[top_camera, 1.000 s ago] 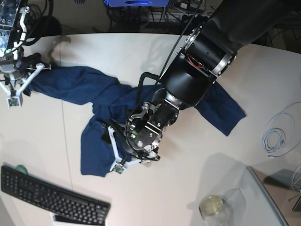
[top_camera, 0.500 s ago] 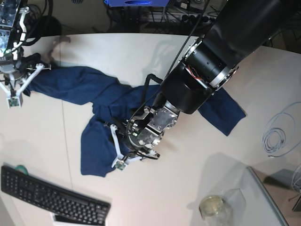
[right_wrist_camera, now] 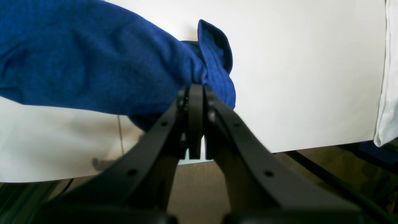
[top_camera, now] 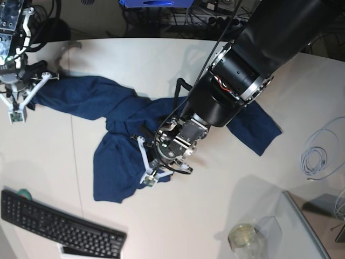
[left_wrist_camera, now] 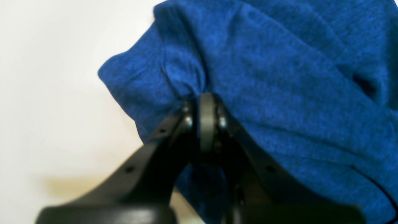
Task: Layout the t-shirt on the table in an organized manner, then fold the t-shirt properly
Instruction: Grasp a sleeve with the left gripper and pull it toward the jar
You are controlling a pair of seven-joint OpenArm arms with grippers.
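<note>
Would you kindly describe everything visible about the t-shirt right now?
The t-shirt is dark navy, plain, soft knit fabric, crumpled and twisted across the white table, not yet spread flat. One end reaches the table's far-left corner, where the right end effector pinches a bunched edge. The left end effector is closed on a fold near the near hem. Another part pokes out beyond the left arm.
</note>
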